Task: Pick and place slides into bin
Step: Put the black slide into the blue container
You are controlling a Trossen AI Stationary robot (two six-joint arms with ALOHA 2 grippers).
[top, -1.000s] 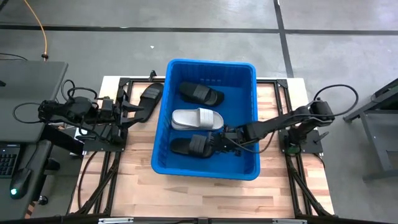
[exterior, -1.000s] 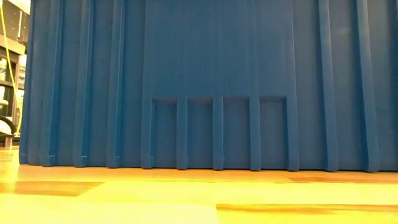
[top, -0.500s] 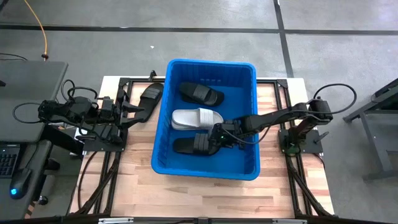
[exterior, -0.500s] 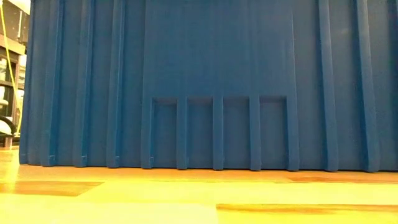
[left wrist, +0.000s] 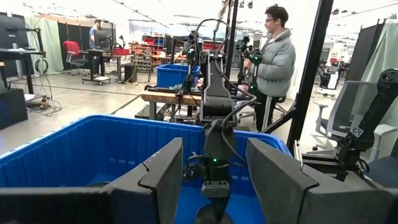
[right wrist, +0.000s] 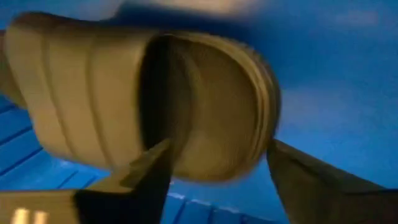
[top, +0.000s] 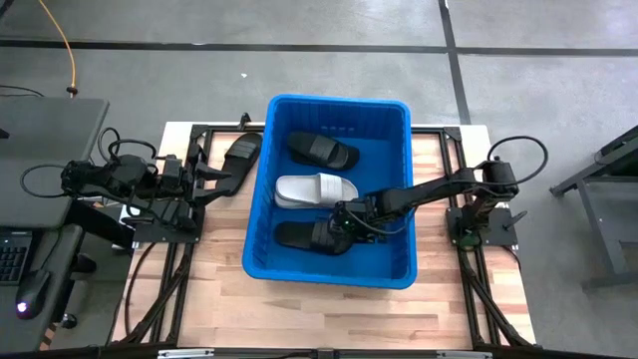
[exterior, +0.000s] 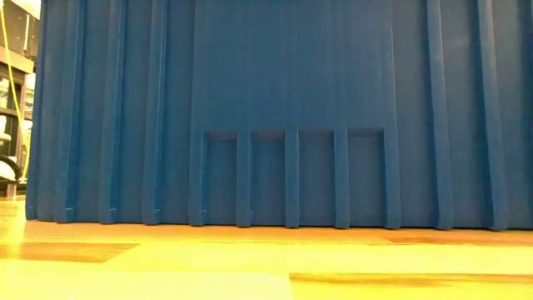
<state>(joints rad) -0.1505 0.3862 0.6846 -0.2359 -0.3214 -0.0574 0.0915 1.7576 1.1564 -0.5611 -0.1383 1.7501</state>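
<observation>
The blue bin (top: 334,189) sits mid-table, holding three slides: a black one (top: 323,151) far, a white one (top: 316,189) in the middle, a black one (top: 307,235) near. A fourth black slide (top: 239,156) lies outside, left of the bin. The right gripper (top: 342,225) reaches into the bin, fingers apart around the near slide's end. The left gripper (top: 207,176) waits left of the bin, fingers apart, empty.

Bin (top: 399,189): far-right floor and near strip bare, passable; three slides (top: 317,189) occupy left and centre. Right gripper (top: 339,227) blocks near-centre. Fourth slide (top: 239,155) just beside the bin's left wall.
</observation>
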